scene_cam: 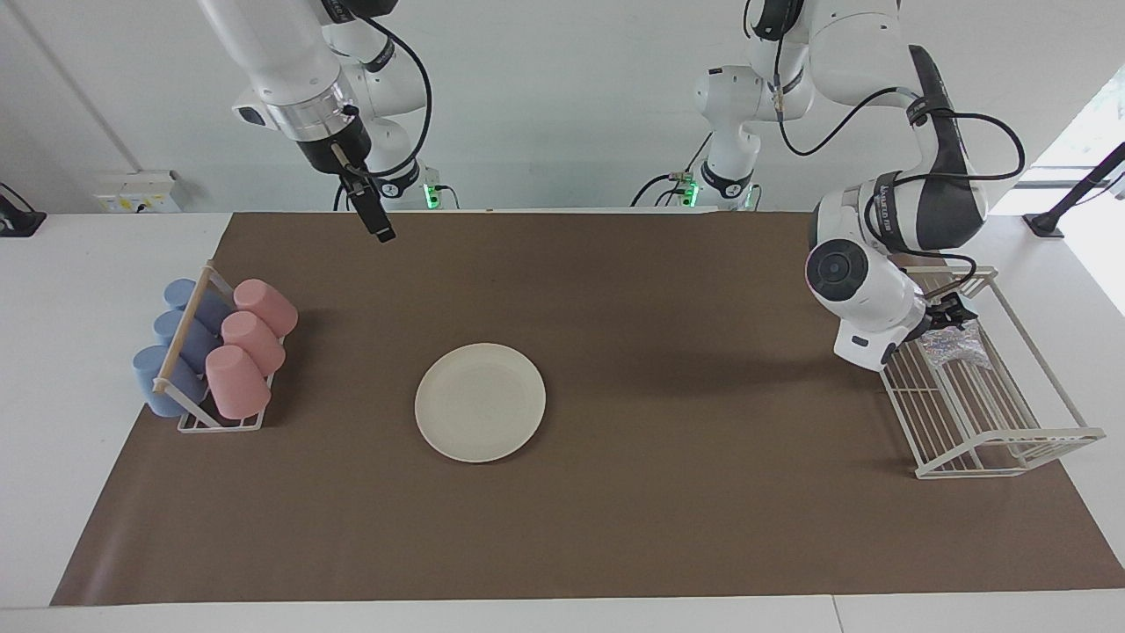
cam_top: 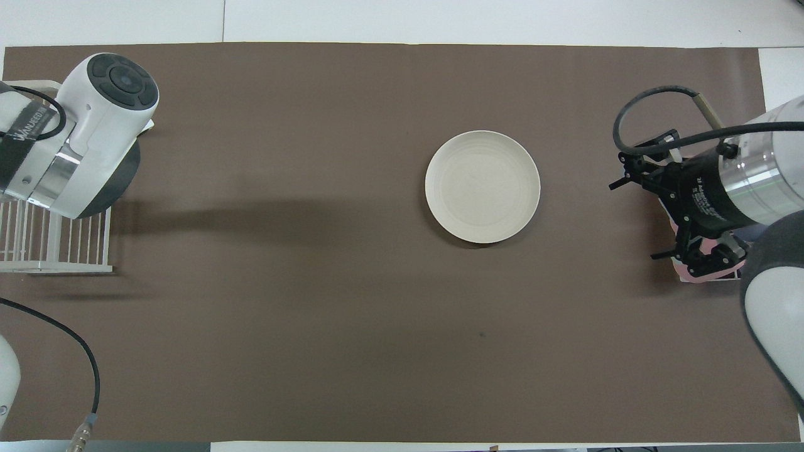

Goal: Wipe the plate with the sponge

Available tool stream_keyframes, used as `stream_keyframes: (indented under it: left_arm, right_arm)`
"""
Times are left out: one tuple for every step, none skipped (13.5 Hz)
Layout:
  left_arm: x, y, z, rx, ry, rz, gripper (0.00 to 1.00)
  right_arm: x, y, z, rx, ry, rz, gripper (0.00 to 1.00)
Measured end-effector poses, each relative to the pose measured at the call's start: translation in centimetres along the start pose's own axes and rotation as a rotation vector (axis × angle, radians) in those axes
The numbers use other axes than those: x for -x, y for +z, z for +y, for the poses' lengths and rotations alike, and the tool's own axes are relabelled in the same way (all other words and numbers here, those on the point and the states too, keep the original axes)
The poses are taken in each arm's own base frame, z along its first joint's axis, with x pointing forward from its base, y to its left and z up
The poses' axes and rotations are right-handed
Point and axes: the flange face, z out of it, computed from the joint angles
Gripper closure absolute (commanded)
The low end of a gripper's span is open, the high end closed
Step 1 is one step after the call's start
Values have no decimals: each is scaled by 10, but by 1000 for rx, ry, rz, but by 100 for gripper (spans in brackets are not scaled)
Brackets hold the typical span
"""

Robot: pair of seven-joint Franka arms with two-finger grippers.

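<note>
White wire rack (scene_cam: 993, 413), left arm's end: holds silvery crinkled sponge (scene_cam: 954, 345); left gripper (scene_cam: 951, 312) at it, jaws spread. Cup rack (scene_cam: 211, 422): 3 pink cups (scene_cam: 246, 345), 3 blue cups (scene_cam: 171, 352). Cream-white round plate (scene_cam: 480, 402) bare, mid-mat. Right gripper (scene_cam: 380, 224) aloft, released.

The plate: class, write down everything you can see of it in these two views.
The plate is round, plain and cream-white, with a shallow raised rim and faint concentric rings on its face; it looks matte, like ceramic or plastic. It lies flat and right way up on the brown mat, near the middle of the table, somewhat toward the right arm's end. It holds nothing, and nothing but the mat touches it.
</note>
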Motion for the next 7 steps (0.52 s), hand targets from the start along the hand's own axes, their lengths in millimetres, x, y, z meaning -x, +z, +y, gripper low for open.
stream_keyframes:
  left_arm:
    - [-1, 1, 1, -2, -3, -2, 4]
    - [-1, 2, 0, -3, -6, -3, 9]
    - [-1, 3, -2, -3, -9, -3, 13]
    - [-1, 4, -3, -4, -12, -4, 19]
    - [-1, 5, -4, -4, -14, -7, 24]
    - [-2, 7, -6, -4, -17, -10, 32]
    - [-2, 10, -8, -5, -20, -13, 46]
  right_arm:
    - [8, 1, -1, 0, 32, 0, 0]
    - [13, 1, -1, 1, 49, 0, 0]
    - [16, 1, -1, 2, 55, 0, 0]
    - [15, 1, -1, 2, 56, 0, 0]
    - [15, 1, -1, 2, 58, 0, 0]
    - [14, 1, -1, 2, 59, 0, 0]
    - [14, 1, -1, 2, 59, 0, 0]
